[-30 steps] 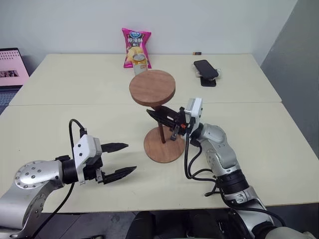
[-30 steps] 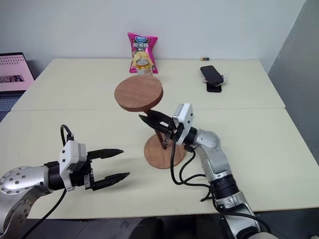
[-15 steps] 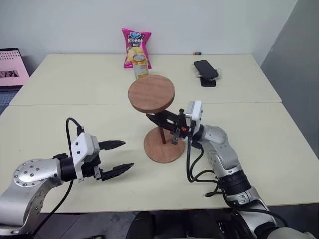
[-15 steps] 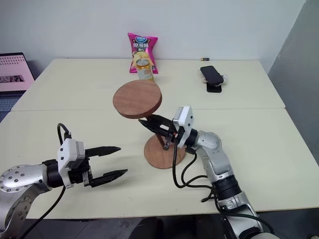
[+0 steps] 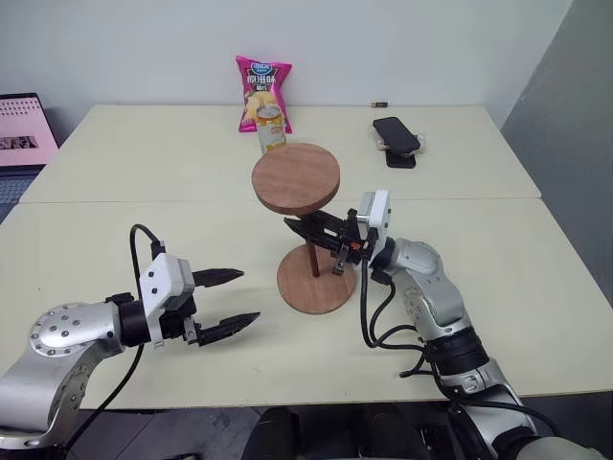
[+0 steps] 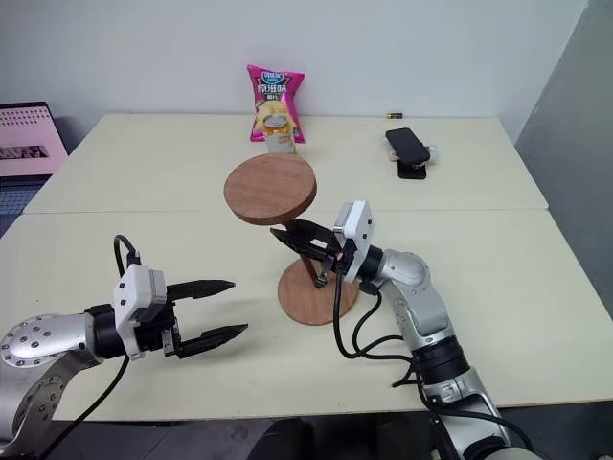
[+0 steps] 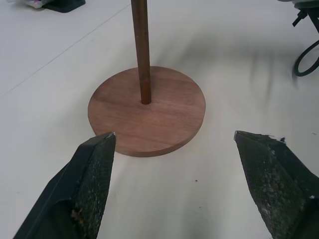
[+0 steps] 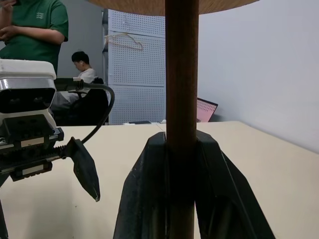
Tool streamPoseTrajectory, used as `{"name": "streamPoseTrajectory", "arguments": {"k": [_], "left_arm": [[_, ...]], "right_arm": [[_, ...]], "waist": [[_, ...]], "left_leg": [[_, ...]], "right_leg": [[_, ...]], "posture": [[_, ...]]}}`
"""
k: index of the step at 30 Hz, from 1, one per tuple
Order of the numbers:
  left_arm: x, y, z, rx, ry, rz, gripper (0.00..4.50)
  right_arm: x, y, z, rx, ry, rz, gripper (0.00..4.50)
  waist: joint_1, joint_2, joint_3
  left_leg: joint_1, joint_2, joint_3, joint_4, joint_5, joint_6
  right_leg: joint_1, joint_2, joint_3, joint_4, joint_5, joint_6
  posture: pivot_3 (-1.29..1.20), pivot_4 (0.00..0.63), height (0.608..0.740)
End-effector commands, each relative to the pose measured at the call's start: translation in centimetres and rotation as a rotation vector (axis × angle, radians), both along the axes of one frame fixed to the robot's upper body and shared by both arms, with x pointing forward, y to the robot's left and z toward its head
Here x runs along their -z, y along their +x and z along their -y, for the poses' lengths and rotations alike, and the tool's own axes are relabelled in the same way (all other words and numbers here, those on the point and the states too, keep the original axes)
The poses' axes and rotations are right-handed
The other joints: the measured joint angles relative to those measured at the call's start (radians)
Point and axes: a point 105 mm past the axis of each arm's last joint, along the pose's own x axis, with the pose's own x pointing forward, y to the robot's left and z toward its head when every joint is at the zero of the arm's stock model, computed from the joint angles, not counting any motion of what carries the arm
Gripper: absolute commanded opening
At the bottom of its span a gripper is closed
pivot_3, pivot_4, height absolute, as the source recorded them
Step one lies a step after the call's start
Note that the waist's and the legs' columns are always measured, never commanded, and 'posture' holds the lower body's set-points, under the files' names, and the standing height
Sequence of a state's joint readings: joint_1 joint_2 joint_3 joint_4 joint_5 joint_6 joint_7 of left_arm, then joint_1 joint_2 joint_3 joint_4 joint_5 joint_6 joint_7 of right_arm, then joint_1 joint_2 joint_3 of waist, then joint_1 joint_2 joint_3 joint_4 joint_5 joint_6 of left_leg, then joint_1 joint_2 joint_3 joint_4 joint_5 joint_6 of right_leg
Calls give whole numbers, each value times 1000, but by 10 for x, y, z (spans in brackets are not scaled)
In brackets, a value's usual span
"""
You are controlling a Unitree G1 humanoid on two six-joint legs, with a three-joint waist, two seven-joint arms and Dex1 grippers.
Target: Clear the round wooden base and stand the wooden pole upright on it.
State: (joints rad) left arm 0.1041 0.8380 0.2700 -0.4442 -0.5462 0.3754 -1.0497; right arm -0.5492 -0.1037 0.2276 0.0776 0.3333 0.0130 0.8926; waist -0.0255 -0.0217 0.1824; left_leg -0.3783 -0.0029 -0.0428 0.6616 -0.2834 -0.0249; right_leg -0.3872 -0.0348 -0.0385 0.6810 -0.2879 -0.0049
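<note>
right gripper (image 5: pixel 308 227) clamps wooden pole (image 5: pixel 313 259) mid-shaft, steadying it upright | pole foot in round wooden base (image 5: pixel 316 280), on front half of desk, disc end up | left gripper (image 5: pixel 237 299) wide, beside base

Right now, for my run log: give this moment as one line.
right gripper: shut on wooden pole | pole: upright in round wooden base | left gripper: open, beside base | table

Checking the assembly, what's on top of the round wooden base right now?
The wooden pole stands in the round wooden base, gripped by the right end effector. The centre hole is covered.
</note>
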Motion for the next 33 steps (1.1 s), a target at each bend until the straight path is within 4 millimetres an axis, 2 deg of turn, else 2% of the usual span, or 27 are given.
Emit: {"name": "streamPoseTrajectory", "arguments": {"k": [1, 6, 10, 16, 27, 33], "left_arm": [[-10, -1, 9, 26, 4, 36, 3968], [-12, 0, 10, 23, -1, 37, 3968], [-13, 0, 11, 23, -2, 37, 3968], [-14, 1, 12, 19, -1, 34, 3968], [5, 4, 2, -49, 99, -90, 3968], [5, 6, 6, -58, 87, -100, 3968]], "right_arm": [[49, 11, 6, 66, -157, -157, 269], [66, 12, 10, 82, -213, -194, 269], [77, 15, 14, 107, -231, -247, 269], [92, 18, 22, 129, -280, -292, 269], [88, 18, 17, 117, -275, -334, 269], [99, 18, 22, 135, -306, -363, 268]], "waist": [[0, 0, -2], [1, 0, -7], [2, 0, -10], [3, 5, -25], [6, 6, -32], [8, 6, -32]], "left_leg": [[0, 0, 0, 0, 0, 0], [5, 0, 0, -1, 0, 0], [15, 0, 0, -3, -1, 1], [15, 0, 0, -3, -1, 1], [17, 0, 0, -3, -2, 3], [17, 0, -1, -3, -2, 3]], "right_leg": [[0, 0, 0, 0, 0, 0], [4, 0, 0, 0, 0, 0], [14, 0, 0, -2, -1, 0], [14, 0, 0, -2, -1, 0], [15, 0, 0, -2, -1, 0], [14, 0, 0, -3, -2, 0]], "posture": [[0, 150, 740], [0, 150, 740], [0, 150, 740], [0, 150, 740], [0, 150, 740], [0, 150, 740]]}}
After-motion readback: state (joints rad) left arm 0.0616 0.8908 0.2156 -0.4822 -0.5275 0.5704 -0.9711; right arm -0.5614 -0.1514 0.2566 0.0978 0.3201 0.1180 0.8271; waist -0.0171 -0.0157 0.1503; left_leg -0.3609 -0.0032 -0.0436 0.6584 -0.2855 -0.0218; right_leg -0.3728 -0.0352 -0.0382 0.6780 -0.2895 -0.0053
